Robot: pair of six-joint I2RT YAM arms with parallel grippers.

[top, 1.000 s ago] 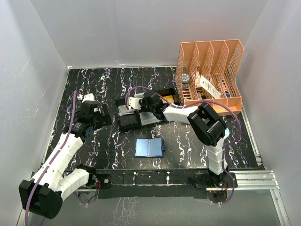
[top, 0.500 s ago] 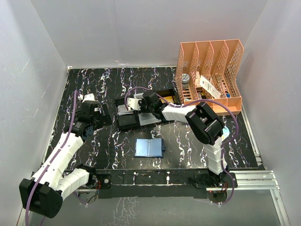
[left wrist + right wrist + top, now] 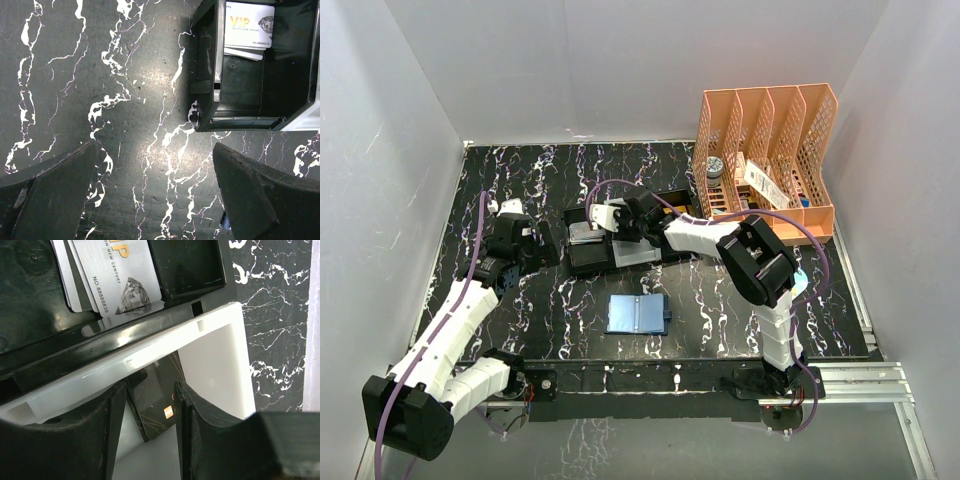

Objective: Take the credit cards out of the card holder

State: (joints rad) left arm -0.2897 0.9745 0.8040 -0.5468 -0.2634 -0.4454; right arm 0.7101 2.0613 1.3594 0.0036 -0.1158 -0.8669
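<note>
Credit cards [image 3: 125,280] lie in the tray [image 3: 216,75] — card holder [image 3: 636,313] sits open nearby. Your right gripper [image 3: 150,390] stands parted above a dark card [image 3: 157,407] — apparently releasing it; left gripper [image 3: 154,150] hangs wide.

The navy card holder [image 3: 637,314] lies opened flat in front of me on the table [image 3: 520,180], blue-grey inside up; silver credit cards [image 3: 120,277] lie stacked, slightly fanned, face-up in the black tray [image 3: 240,80]

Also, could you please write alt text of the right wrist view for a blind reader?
Silver VIP credit cards lie stacked in a black tray compartment. Below it, the parted fingers of the right tool frame a dark card in a white compartment, with marbled table beyond.
</note>
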